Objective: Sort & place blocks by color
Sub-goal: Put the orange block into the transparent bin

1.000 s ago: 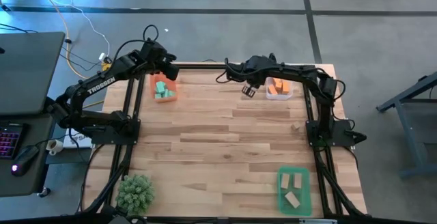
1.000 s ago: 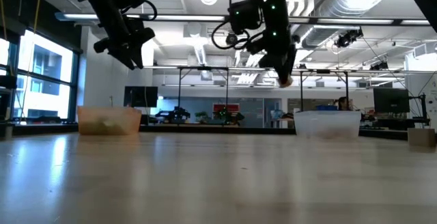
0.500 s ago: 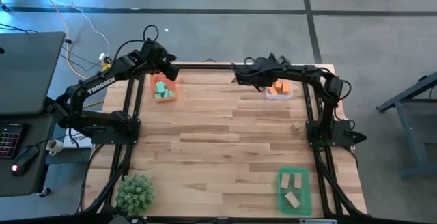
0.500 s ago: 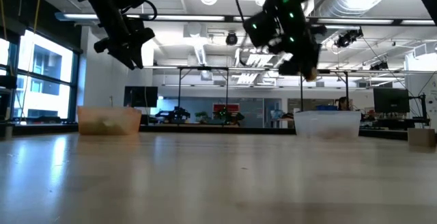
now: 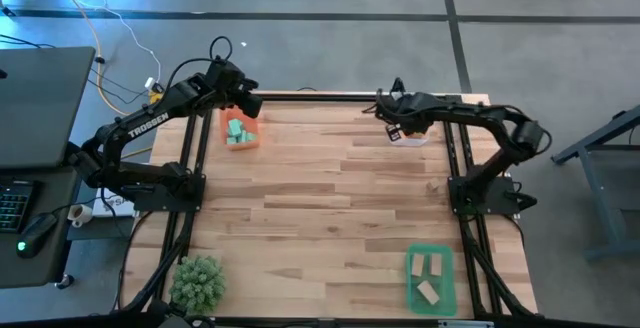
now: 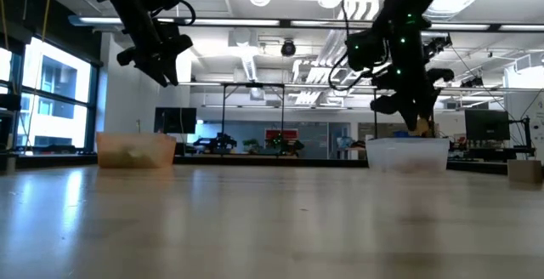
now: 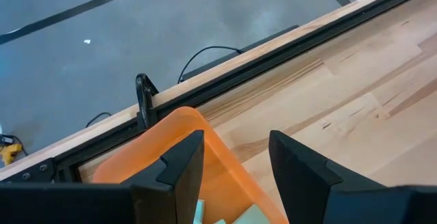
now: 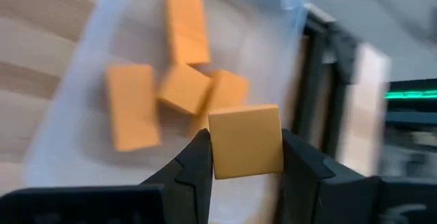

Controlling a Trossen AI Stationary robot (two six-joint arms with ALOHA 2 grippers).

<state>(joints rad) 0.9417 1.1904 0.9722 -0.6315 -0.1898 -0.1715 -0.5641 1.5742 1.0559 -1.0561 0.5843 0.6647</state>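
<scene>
Orange block (image 8: 246,141), a smooth square-faced wooden cuboid, is pinched between the dark fingers of the right gripper (image 8: 246,157), directly above a clear plastic tray (image 8: 89,115) that holds four more orange blocks (image 8: 186,24) lying loose at its bottom. The right arm reaches in from the table's right side with the gripper (image 5: 393,131) angled down over that tray. The left gripper (image 7: 235,157), fingers spread and empty, hangs above the rounded corner of an orange plastic tray (image 7: 184,125) containing teal-green blocks (image 5: 237,132).
</scene>
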